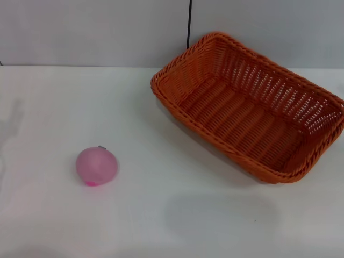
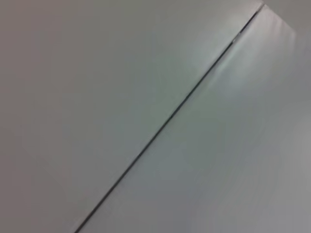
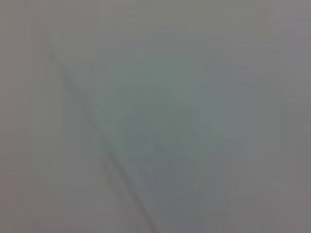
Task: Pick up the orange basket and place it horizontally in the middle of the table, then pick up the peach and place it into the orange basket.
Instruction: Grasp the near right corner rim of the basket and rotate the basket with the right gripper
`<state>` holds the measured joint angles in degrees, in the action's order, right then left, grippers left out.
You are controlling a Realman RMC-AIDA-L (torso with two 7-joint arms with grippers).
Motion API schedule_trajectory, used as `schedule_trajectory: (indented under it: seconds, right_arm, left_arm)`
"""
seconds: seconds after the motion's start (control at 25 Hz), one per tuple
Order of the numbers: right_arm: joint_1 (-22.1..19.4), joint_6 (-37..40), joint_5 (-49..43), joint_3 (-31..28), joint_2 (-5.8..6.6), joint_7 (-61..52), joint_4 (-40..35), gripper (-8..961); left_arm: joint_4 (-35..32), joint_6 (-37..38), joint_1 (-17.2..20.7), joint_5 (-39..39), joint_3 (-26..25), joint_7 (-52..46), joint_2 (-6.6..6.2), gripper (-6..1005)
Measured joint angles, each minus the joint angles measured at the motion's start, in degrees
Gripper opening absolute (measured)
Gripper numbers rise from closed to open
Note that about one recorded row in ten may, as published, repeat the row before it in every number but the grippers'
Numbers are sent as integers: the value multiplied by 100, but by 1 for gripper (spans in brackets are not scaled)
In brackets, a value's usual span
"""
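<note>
The orange basket lies on the white table at the back right, turned diagonally, with nothing in it. The pale-pink peach rests on the table at the front left, well apart from the basket. Neither gripper appears in the head view. Both wrist views hold only plain grey surface, the left wrist view crossed by a thin dark seam.
A grey wall with a vertical dark seam stands behind the table's far edge. Bare white tabletop stretches between the peach and the basket and along the front.
</note>
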<state>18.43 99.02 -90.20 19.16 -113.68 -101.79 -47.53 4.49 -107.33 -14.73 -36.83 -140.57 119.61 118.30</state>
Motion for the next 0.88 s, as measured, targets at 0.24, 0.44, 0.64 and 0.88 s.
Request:
schedule_trajectory:
  seconds: [0.24, 0.44, 0.64, 0.88]
  right_arm:
    - [629, 520, -1039, 54, 291, -1228, -1394, 558]
    - [1570, 792, -2976, 228, 630, -2141, -1883, 557]
    - [2366, 737, -4670, 680, 761, -2475, -1890, 556]
    - [2627, 461, -5319, 1343, 769, -2534, -1851, 555]
  left_arm:
    - [298, 0, 109, -6, 425, 2, -15, 788]
    - [439, 20, 148, -8, 628, 13, -17, 786]
    - [422, 60, 155, -8, 634, 14, -18, 784]
    - [389, 206, 156, -8, 637, 14, -18, 781]
